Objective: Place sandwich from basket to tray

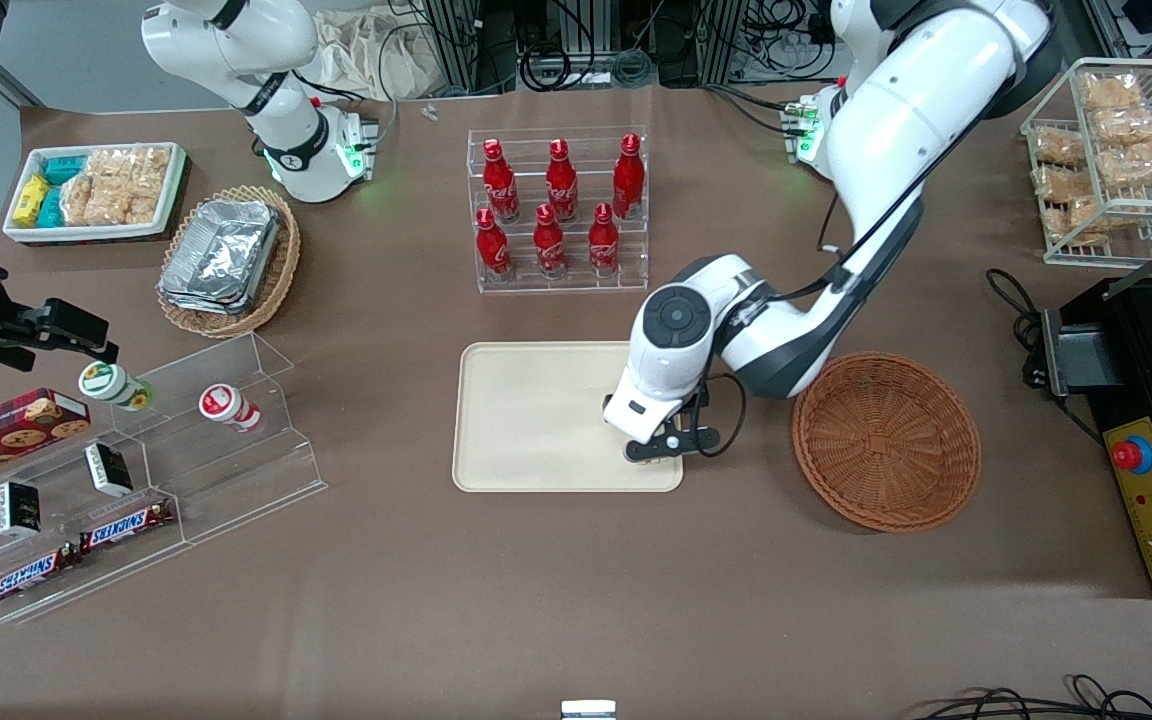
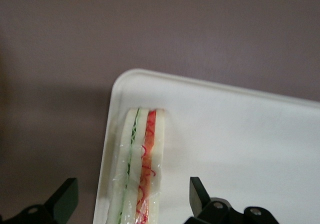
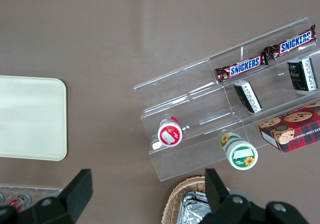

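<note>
The sandwich (image 2: 137, 169) is a clear-wrapped wedge with green and red filling lines, and it lies on the cream tray (image 2: 240, 149) close to a rounded corner. My gripper (image 2: 132, 189) is open and straddles it, with each black finger (image 2: 65, 199) apart from the wrap. In the front view the gripper (image 1: 661, 447) hangs over the tray (image 1: 536, 420) at the corner nearest the basket, and it hides the sandwich there. The reddish-brown wicker basket (image 1: 886, 440) sits beside the tray, toward the working arm's end, with nothing in it.
A clear rack of red bottles (image 1: 558, 210) stands farther from the camera than the tray. A stepped acrylic shelf of snacks (image 1: 126, 470), a tan basket of foil containers (image 1: 226, 260) and a white snack tray (image 1: 96, 190) lie toward the parked arm's end. A black machine (image 1: 1151, 420) sits beside the basket.
</note>
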`<state>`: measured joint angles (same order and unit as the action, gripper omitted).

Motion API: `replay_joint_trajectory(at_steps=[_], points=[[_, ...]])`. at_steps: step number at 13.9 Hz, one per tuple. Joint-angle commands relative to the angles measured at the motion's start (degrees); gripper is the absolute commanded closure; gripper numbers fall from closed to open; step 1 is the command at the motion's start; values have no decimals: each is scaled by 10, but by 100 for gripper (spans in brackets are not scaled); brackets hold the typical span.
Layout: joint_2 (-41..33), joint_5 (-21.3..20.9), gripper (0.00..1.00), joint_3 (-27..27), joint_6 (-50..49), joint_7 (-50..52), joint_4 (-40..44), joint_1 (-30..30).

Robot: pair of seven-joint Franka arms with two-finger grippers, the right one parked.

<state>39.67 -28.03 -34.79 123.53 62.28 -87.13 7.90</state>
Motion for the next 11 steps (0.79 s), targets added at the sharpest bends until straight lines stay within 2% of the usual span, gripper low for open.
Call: replay_joint_trajectory(at_steps=[1,3,5,6,11], points=[[-78,-4,0,1,-52,22,-15,-32],[-121,3,0,-3,-101,20,-16,-66],[-166,44,0,-6,-121,11,-28,-103],[-186,50,0,-6,-125,-13,-39,-122],[-272,180,0,-6,-221,-249,-44,-218]])
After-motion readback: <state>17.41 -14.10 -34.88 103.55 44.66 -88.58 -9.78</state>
